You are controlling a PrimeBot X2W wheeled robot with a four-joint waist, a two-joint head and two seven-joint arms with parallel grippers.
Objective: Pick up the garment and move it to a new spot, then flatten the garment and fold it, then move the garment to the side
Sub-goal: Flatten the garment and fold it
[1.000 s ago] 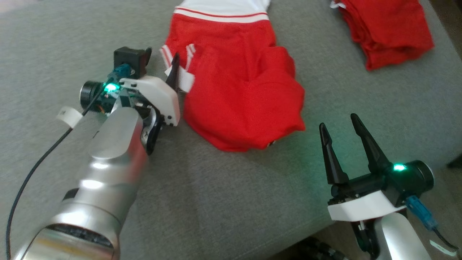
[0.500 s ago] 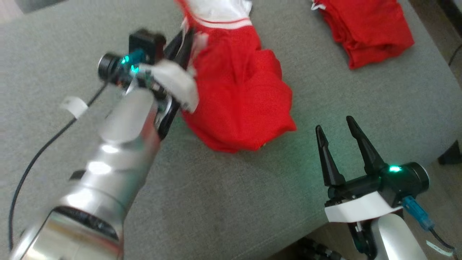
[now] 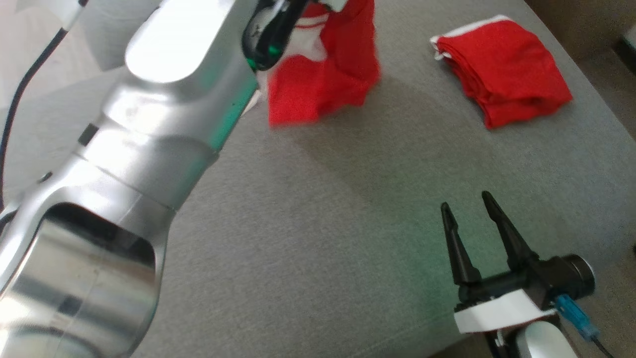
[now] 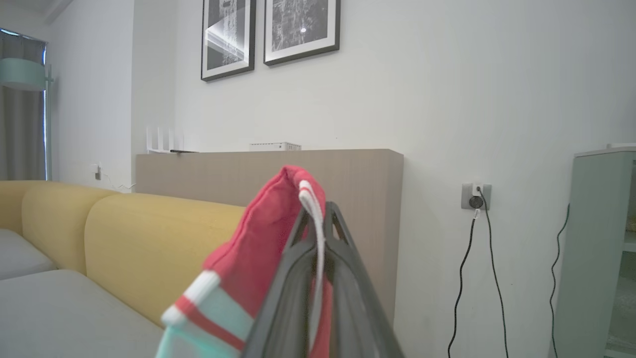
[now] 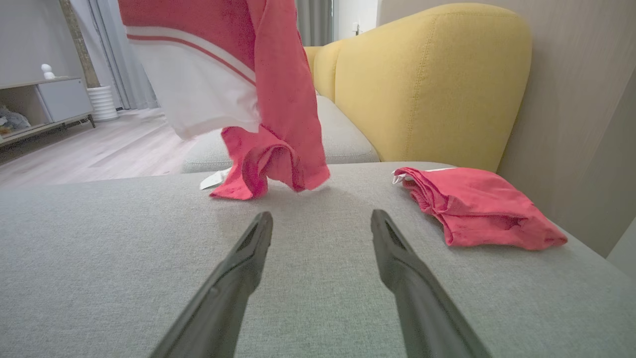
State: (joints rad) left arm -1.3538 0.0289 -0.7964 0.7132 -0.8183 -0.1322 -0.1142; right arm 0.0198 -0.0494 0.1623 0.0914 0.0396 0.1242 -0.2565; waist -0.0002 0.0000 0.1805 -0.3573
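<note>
Now your left tool (image 4: 318,206) is clamped tight on the white-trimmed edge of the red garment (image 3: 323,84), which hangs in the air, its lower end close to the grey cushion (image 3: 323,238). Your right tool (image 3: 464,199) sits low over the cushion, fingers spread wide, gripping nothing. A folded red cloth (image 3: 507,89) lies right of the garment.

A wide grey fabric cushion (image 3: 318,238) carries everything. A folded red garment (image 3: 504,89) with a white edge lies flat near its far right corner. Well apart from it, the bunched lower end of a hanging red-and-white garment (image 5: 268,164) seems to touch the cushion.
</note>
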